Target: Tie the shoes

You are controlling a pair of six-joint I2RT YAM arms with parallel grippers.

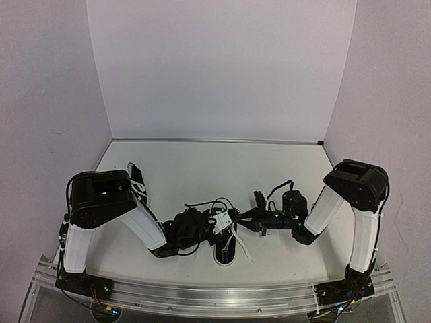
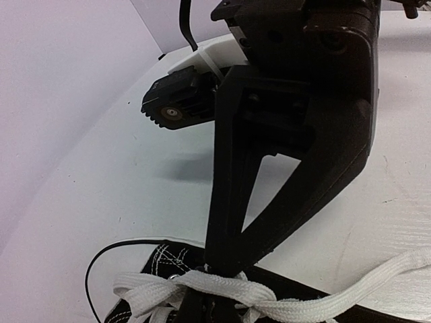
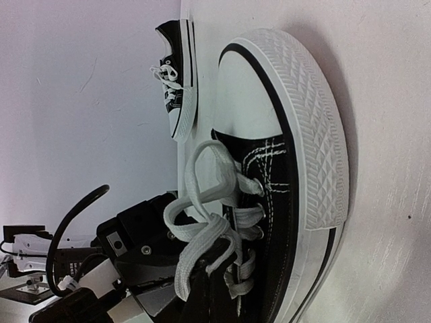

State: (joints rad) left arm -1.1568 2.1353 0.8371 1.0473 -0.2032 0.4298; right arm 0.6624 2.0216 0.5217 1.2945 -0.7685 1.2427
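The near shoe point(image 1: 225, 250) sits between the two arms, and the other shoe point(image 1: 137, 180) lies well off to its far left. The left gripper point(image 2: 221, 268) is pressed together, tips down in the near shoe's white laces point(image 2: 202, 286). The right gripper point(image 1: 242, 217), just beside that shoe, is squeezed closed too, though I can't tell whether either nips a strand.

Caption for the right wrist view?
Close-up of a black sneaker with looped white laces; the second sneaker lies beyond.
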